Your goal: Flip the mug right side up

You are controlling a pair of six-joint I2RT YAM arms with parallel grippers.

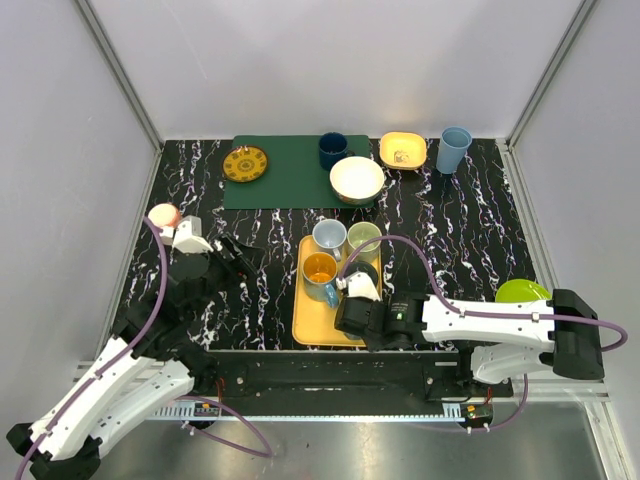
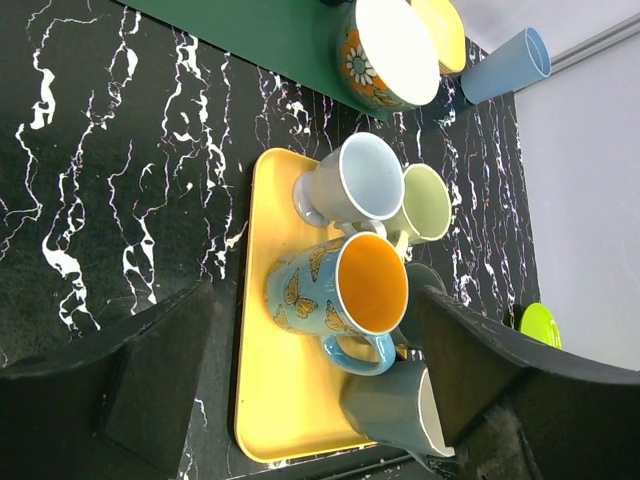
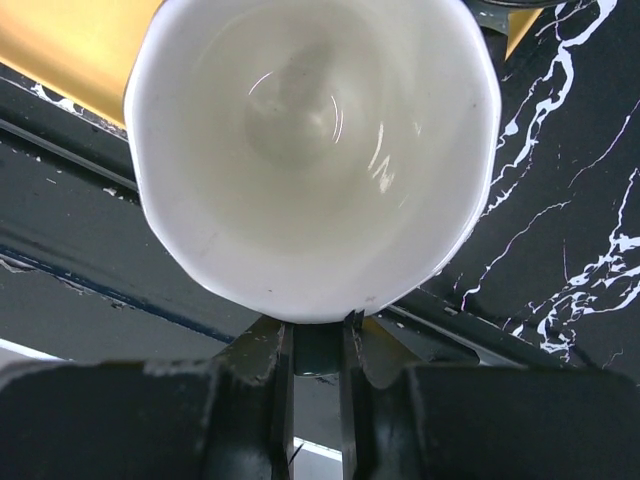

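- The right gripper has its two fingers squeezed close together. They pinch the handle of the mug.
- The mug is grey outside and white inside. It is about upright, and in the right wrist view its open mouth faces the camera.
- The mug is at the near end of the yellow tray. I cannot tell if it touches the tray.
- Four more mugs stand right way up on the tray: a butterfly mug that is orange inside, a pale blue mug, a light green mug and a dark grey-green mug.
- The left gripper is wide open and holds nothing. It hangs over the black bench, left of the tray.
- At the back, a big bowl sits at the edge of a green mat.
- A blue cup stands well off to the right.
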